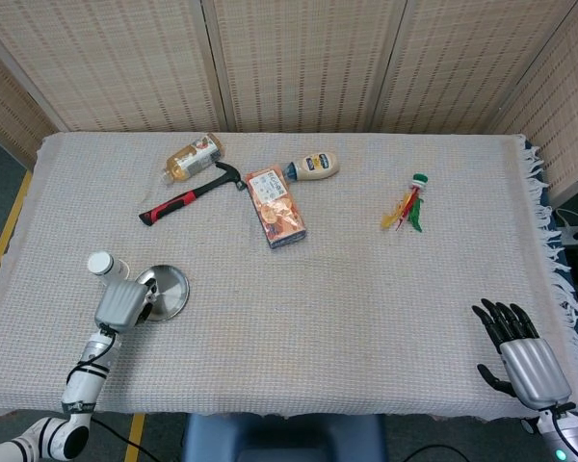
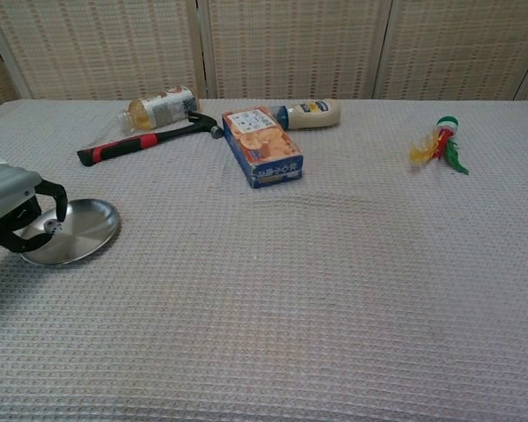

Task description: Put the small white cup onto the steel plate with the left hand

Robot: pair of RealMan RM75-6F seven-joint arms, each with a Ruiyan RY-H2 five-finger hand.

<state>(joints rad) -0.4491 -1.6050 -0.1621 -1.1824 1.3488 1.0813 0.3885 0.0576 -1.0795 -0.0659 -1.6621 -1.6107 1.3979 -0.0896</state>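
Observation:
The small white cup point(image 1: 102, 266) with a dark band stands at the table's left, just left of the round steel plate point(image 1: 170, 289). My left hand point(image 1: 123, 304) hovers over the plate's left rim, right beside the cup on its near side. Its fingers are curved and a small white die is between them. In the chest view the left hand point(image 2: 11, 209) hides the cup, and the steel plate point(image 2: 81, 228) shows through the gap between its curved fingers. My right hand point(image 1: 520, 354) hovers at the near right corner with its fingers spread.
Further back lie a red-handled hammer point(image 1: 187, 198), a yellow bottle point(image 1: 193, 157), an orange box point(image 1: 275, 207) and a mayonnaise bottle point(image 1: 314, 166). A red, yellow and green toy point(image 1: 409, 205) lies at the right. The table's left edge runs close to the cup.

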